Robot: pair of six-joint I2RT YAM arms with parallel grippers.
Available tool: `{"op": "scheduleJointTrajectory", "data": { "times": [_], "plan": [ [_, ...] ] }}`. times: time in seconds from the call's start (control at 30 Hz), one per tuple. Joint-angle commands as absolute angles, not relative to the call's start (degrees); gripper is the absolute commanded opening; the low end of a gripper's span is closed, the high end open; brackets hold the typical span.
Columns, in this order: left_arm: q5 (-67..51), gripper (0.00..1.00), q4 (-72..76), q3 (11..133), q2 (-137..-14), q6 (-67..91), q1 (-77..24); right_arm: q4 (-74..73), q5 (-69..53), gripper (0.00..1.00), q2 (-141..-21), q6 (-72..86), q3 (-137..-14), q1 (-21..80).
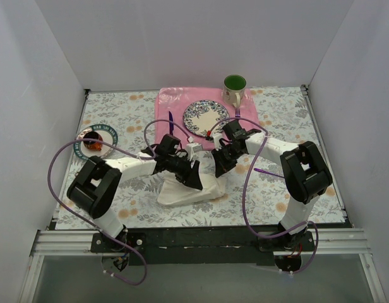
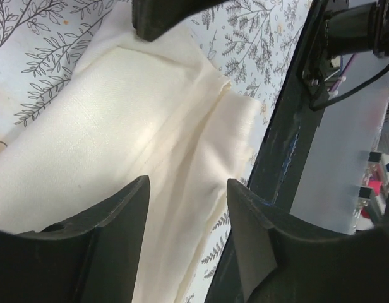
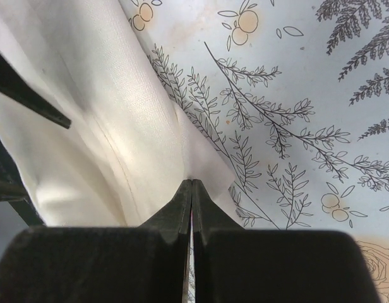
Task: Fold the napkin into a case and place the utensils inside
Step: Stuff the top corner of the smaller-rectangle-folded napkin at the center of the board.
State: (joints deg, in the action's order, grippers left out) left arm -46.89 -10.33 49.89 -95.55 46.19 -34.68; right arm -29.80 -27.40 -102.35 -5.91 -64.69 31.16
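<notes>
The cream-white napkin [image 1: 185, 191] lies folded in layers on the flowered tablecloth, near the front middle. In the left wrist view the napkin [image 2: 119, 120] shows a long crease and an overlapping flap. My left gripper [image 1: 196, 177] hangs just over the napkin's upper part. The left gripper [image 2: 188, 189] is open, with only cloth showing below the gap. My right gripper [image 1: 218, 169] is at the napkin's right corner. That right gripper [image 3: 192, 184] is shut, its tips pinching the edge of the napkin [image 3: 119, 126]. I can make out the utensils in the top external view.
A pink placemat [image 1: 175, 100] at the back carries a patterned plate [image 1: 205, 115], with a dark purple knife [image 1: 170, 120] to its left. A green mug [image 1: 234, 88] stands behind. A small dish [image 1: 97, 140] sits at the left. A thin purple piece [image 1: 268, 172] lies at the right.
</notes>
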Motion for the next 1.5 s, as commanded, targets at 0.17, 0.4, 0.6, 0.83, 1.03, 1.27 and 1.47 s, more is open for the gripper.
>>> {"op": "scheduleJointTrajectory", "data": {
  "times": [0.17, 0.4, 0.6, 0.83, 1.03, 1.27, 1.47],
  "plan": [
    [-34.2, 0.56, -11.3, 45.4, -85.1, 33.6, -45.1, -29.4, -28.5, 0.01, -102.3, -6.3, -65.3, 30.8],
    [-15.6, 0.48, 1.8, 32.4, -74.0, 20.8, -55.5, -29.9, -28.5, 0.01, -102.7, -6.6, -65.7, 30.8],
    [-10.4, 0.52, 6.3, 25.6, -68.2, 9.3, -60.8, -29.9, -28.5, 0.01, -102.7, -6.9, -65.2, 30.7],
    [-8.8, 0.52, 6.4, 24.3, -69.4, 6.2, -66.9, -29.9, -28.7, 0.01, -102.7, -6.8, -65.2, 30.8],
    [-8.8, 0.52, 5.3, 24.7, -70.1, 6.2, -68.6, -30.1, -28.9, 0.01, -102.9, -7.1, -65.2, 30.7],
    [-5.7, 0.44, 6.0, 25.0, -74.7, 6.0, -68.6, -29.9, -29.1, 0.01, -102.7, -6.8, -64.8, 30.7],
    [-4.7, 0.28, 6.9, 25.3, -75.1, 6.1, -68.7, -30.0, -29.2, 0.01, -103.0, -6.8, -65.0, 30.7]
  ]
}}
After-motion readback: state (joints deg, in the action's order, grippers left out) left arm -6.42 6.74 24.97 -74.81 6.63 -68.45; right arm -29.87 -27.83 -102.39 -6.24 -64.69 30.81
